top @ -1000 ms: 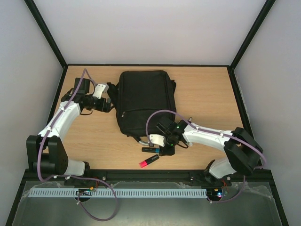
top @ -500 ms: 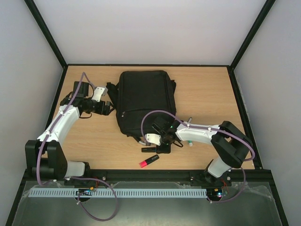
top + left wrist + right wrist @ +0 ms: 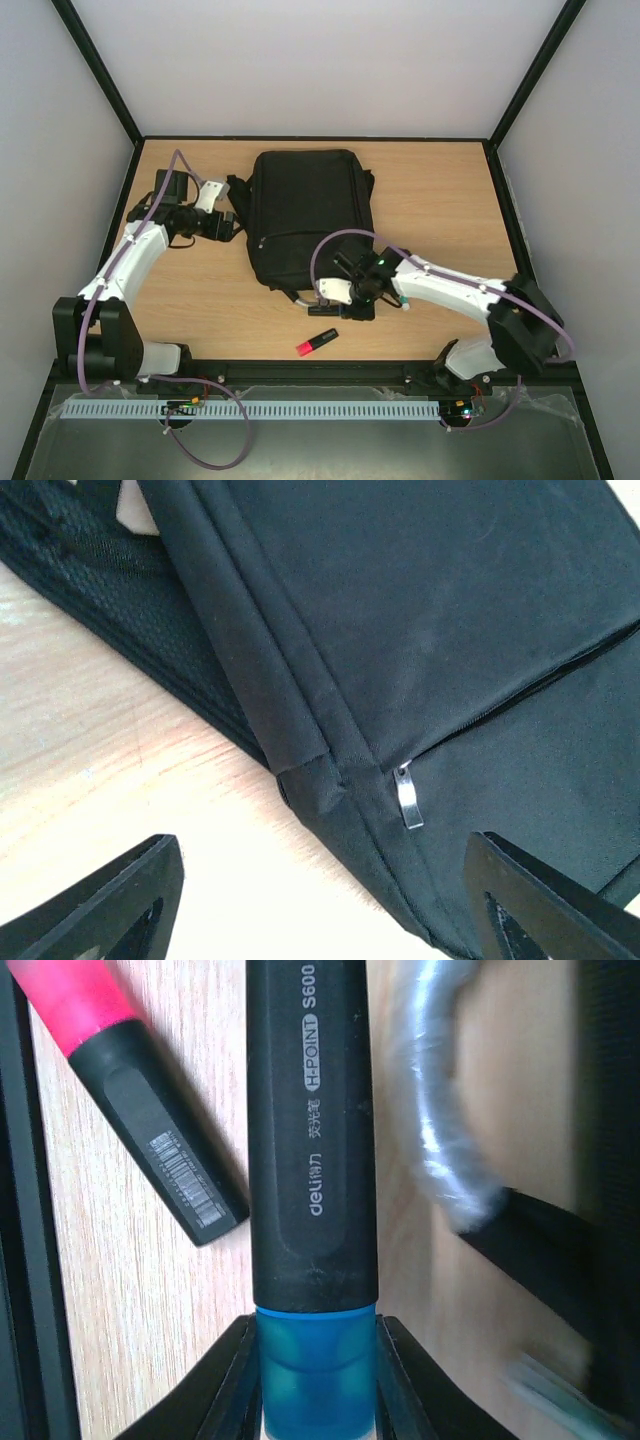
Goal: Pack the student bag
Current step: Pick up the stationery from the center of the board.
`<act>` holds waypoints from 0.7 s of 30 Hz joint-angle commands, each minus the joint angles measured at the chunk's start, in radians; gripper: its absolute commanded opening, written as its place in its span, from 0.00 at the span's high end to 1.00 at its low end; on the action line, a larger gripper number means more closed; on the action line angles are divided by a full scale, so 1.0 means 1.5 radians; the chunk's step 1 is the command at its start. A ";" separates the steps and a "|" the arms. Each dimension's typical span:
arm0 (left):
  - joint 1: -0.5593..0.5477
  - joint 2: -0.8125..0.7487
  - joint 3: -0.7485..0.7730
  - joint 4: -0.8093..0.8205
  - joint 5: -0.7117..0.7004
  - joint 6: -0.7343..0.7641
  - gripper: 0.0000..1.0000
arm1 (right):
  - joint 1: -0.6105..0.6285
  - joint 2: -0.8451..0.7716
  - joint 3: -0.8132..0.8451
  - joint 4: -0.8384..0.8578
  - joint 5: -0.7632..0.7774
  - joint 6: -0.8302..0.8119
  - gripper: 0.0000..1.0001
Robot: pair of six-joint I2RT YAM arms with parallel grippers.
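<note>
A: Looking from above, where's the student bag (image 3: 308, 210)?
B: Flat at the table's (image 3: 440, 200) far middle, left gripper (image 3: 232, 225) beside its left edge.
A: Left wrist?
B: Jaws wide apart, holding nothing, near the bag's zip pull (image 3: 408, 802).
A: Right wrist?
B: The right gripper (image 3: 317, 1380) clamps a blue-capped black highlighter (image 3: 312, 1130); a pink highlighter (image 3: 130, 1090) lies alongside.

Top cam overhead, sees whole counter (image 3: 440, 200); wrist cams close-up, left on student bag (image 3: 450, 610) side, right probably at its lower edge.
</note>
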 commanded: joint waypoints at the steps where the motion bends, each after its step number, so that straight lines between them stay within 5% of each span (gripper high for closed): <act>1: -0.022 0.020 0.039 -0.012 0.023 0.046 0.22 | -0.053 -0.081 0.055 -0.114 -0.022 -0.029 0.83; 10: -0.142 0.101 0.103 -0.069 0.031 0.223 0.26 | -0.207 -0.115 0.142 -0.137 -0.015 0.071 0.85; 12: -0.168 0.116 0.120 -0.076 0.042 0.283 0.02 | -0.252 -0.102 0.145 -0.128 -0.019 0.108 0.85; 14: -0.183 0.127 0.125 -0.065 0.041 0.317 0.01 | -0.291 -0.090 0.150 -0.114 -0.038 0.146 0.85; 21: -0.207 0.151 0.094 0.148 -0.098 0.239 0.01 | -0.379 -0.089 0.148 -0.058 -0.101 0.231 0.84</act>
